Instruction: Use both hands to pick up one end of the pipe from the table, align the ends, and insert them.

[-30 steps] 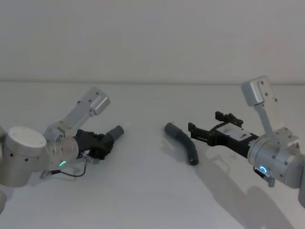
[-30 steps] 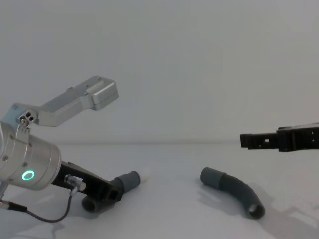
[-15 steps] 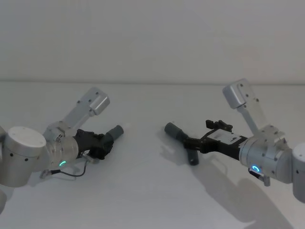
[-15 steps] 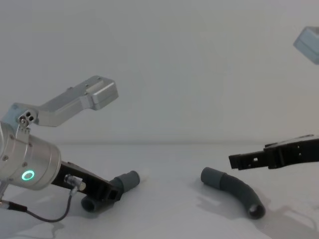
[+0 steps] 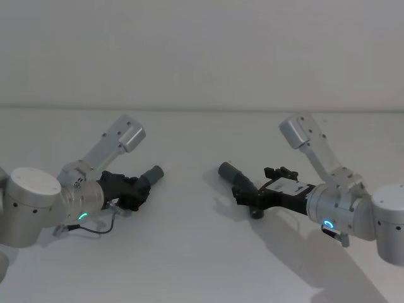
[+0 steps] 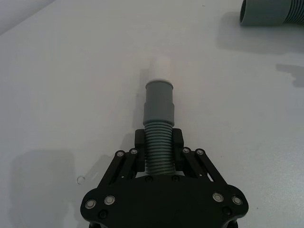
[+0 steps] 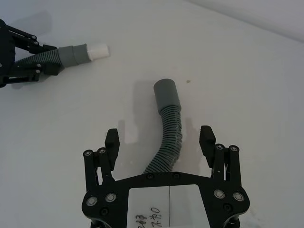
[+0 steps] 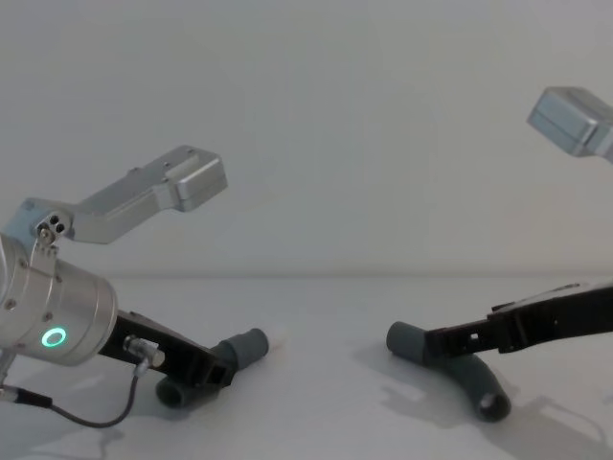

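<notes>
The spigot hose's [image 6: 159, 107] tail is hidden behind the left gripper [image 6: 158, 142] clamping it; the right gripper [image 7: 159, 135], lower than before, straddles the hollow hose [image 7: 167, 97] between spread jaws.

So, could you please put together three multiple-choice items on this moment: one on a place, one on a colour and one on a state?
1. Where is the right gripper?
A. Astride the hollow-cuffed hose piece, one finger on each side
B. Raised high above the table's far edge
C. Parked at the table's near edge

2. What colour is the spigot in front of the left gripper?
A. Black
B. White
C. Green

3. What state is the left gripper in?
A. Open and empty
B. Open around a hose piece
C. Shut on the ribbed part of the spigot-ended hose piece

Answers:
1 A: the right wrist view shows its open fingers on either side of the ribbed hose.
2 B: the tip beyond the grey cuff is white.
3 C: the left wrist view shows the fingers pressed on the ribs.
</notes>
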Robot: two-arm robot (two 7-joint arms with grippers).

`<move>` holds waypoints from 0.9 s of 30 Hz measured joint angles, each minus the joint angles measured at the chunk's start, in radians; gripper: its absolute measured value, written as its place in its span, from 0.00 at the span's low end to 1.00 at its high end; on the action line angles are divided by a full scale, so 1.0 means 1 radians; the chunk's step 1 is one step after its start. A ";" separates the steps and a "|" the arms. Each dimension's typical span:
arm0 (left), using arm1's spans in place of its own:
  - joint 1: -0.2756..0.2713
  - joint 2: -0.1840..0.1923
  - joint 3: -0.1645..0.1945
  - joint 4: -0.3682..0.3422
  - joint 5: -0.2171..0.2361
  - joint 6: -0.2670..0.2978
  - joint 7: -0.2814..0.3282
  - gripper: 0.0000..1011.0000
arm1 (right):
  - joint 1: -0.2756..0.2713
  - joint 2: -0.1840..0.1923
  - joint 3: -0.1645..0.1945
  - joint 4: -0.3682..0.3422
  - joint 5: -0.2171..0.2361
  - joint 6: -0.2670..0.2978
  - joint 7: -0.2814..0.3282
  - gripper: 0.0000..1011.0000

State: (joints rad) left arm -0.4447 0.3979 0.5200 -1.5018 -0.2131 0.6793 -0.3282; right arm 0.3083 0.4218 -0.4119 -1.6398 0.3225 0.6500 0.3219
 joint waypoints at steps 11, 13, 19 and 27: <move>0.000 0.000 0.000 0.000 0.000 0.000 0.000 0.32 | 0.027 -0.023 -0.018 0.047 -0.015 0.011 0.009 0.99; 0.000 0.000 0.000 0.000 0.000 0.000 0.000 0.32 | 0.032 -0.027 -0.020 0.055 -0.018 0.012 0.011 0.99; 0.000 0.000 0.000 0.000 0.000 0.000 0.000 0.32 | 0.041 -0.036 -0.025 0.073 -0.024 0.016 0.012 0.99; 0.000 0.000 0.000 0.000 0.000 0.000 0.000 0.32 | 0.048 -0.049 -0.032 0.090 -0.033 0.025 0.017 0.99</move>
State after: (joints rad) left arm -0.4447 0.3978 0.5201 -1.5018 -0.2131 0.6791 -0.3282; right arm 0.3567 0.3733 -0.4434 -1.5500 0.2896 0.6748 0.3384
